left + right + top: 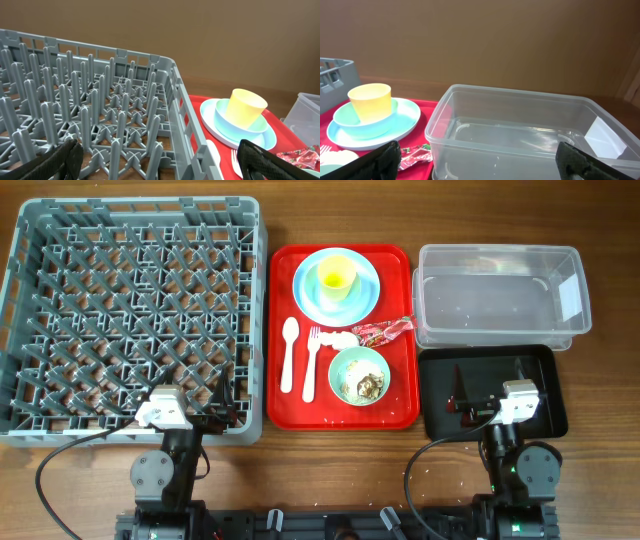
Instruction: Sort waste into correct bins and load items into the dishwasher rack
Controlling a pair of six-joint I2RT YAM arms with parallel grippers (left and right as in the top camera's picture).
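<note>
The left end effector (160,167) is hanging over the rack (135,310), fingers wide apart. The right end effector (482,165) is hanging the same way, facing the tub (520,97). Neither is holding anything. The cup (337,275) and wrapper (385,331) are sitting on the red tray (400,405). The wrapper's print is too small to read.

The rack (140,207) is matt grey moulded plastic. The table (600,480) is smooth, grained wood. The red tray (400,395) is glossy plastic. The tub (500,252) is clear, smooth plastic, and the black tray (540,380) is shiny plastic. The plate (305,290) and cup (336,276) look like smooth, soft-sheen plastic. The spoon (289,355) and fork (311,365) are white plastic. The wrapper (385,332) is shiny and crinkled. The napkin (342,340) is crumpled paper.
</note>
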